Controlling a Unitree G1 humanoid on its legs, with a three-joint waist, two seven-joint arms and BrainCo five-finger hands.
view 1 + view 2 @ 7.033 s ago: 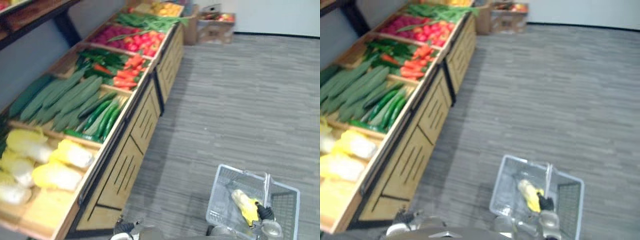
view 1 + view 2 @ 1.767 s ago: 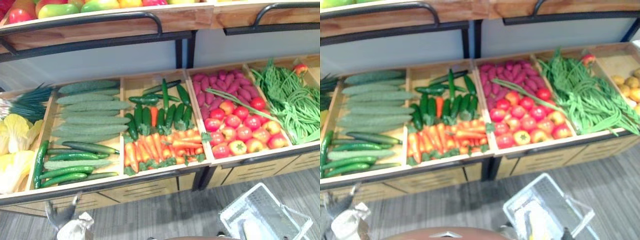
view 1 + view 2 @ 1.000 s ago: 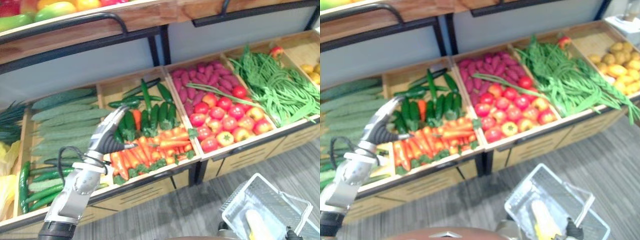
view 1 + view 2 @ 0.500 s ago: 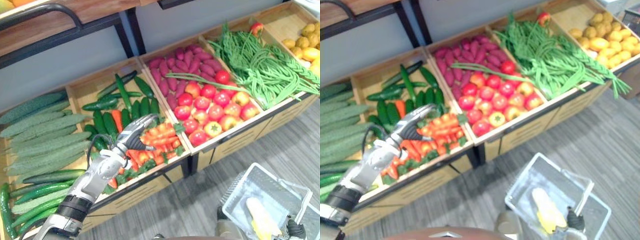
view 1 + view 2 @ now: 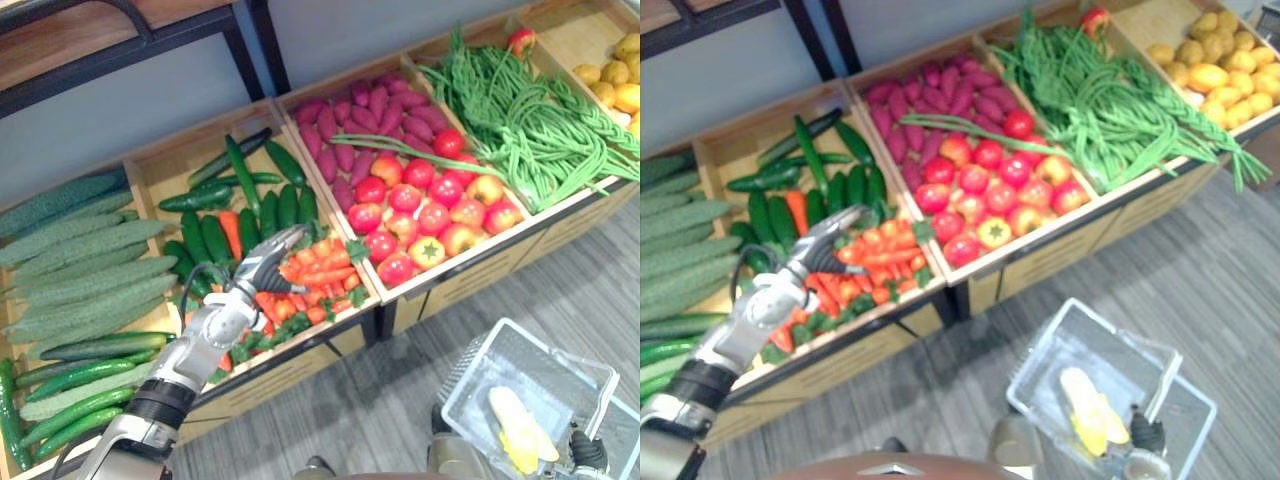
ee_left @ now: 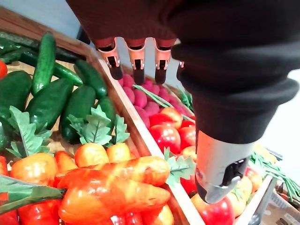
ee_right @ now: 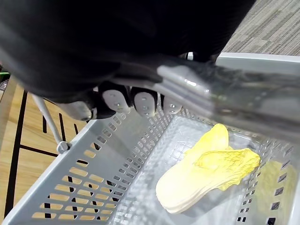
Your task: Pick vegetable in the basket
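Observation:
My left hand (image 5: 262,272) hovers open over the bin of orange carrots (image 5: 322,270) at the front of the wooden stand. In the left wrist view its straight fingers (image 6: 136,58) hang just above the carrots (image 6: 112,187), touching nothing. A grey plastic basket (image 5: 478,372) hangs at lower right with a yellow cabbage (image 5: 520,430) inside. My right hand (image 5: 1148,436) is shut on the basket's handle (image 7: 243,79). The right wrist view shows its curled fingers (image 7: 136,101) and the cabbage (image 7: 206,173) on the basket floor.
Dark cucumbers (image 5: 215,235) lie behind the carrots and ridged green gourds (image 5: 80,270) to the left. Red tomatoes (image 5: 420,215), purple sweet potatoes (image 5: 350,110), green beans (image 5: 530,120) and yellow produce (image 5: 620,85) fill the bins to the right. Grey floor (image 5: 400,400) runs below the stand.
The view swung from the aisle to face the stand. My left arm rose and reached over the carrots; in the last half second it was still moving slowly. The basket stays in my right hand.

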